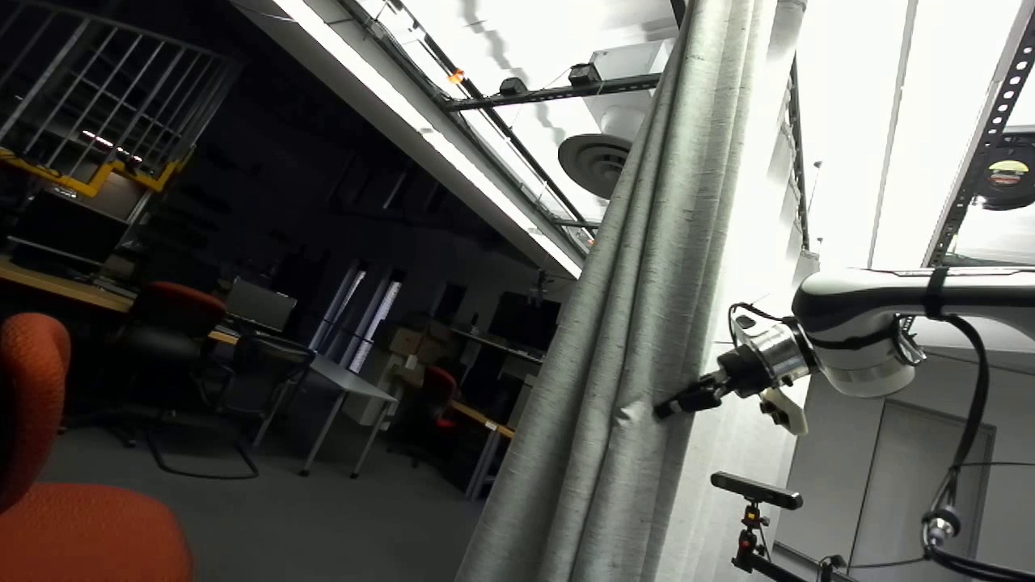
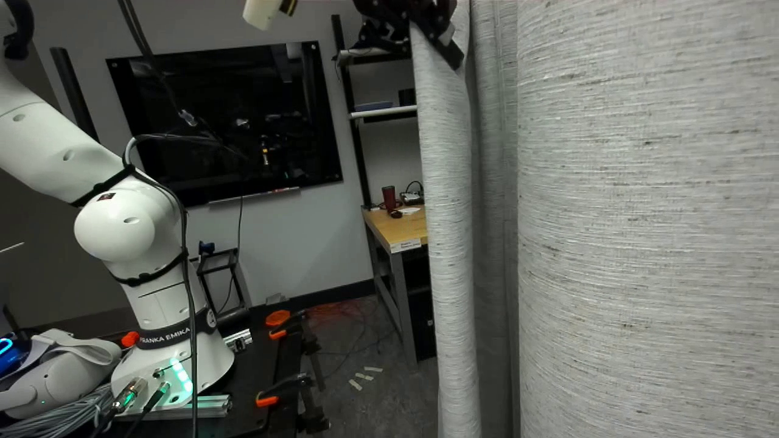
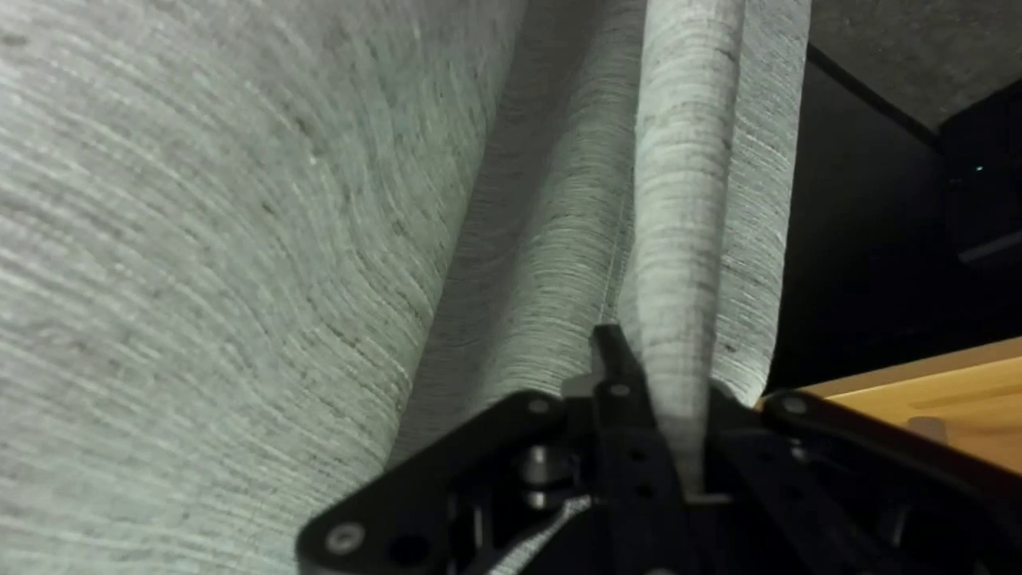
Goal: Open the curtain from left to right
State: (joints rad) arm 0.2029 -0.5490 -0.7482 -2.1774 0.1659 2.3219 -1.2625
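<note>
The curtain is a tall pale grey-white ribbed drape. It hangs in folds through the middle of an exterior view (image 1: pixel 687 226) and fills the right side in an exterior view (image 2: pixel 639 213). It also fills the left and middle of the wrist view (image 3: pixel 239 239). My gripper (image 3: pixel 667 383) is closed around a narrow fold of the curtain, which runs down between its two fingers. The fold in front hides part of the right finger. The gripper also shows against the curtain in an exterior view (image 1: pixel 671 406) and at the top edge in an exterior view (image 2: pixel 447 42), partly cut off.
A camera on a stand (image 1: pixel 756 491) stands below the arm, near the curtain. A wooden desk (image 2: pixel 395 228) with shelves is behind the curtain's edge; its wooden top (image 3: pixel 958 391) shows at the wrist view's right. Clamps (image 2: pixel 286 389) sit on the robot's table edge.
</note>
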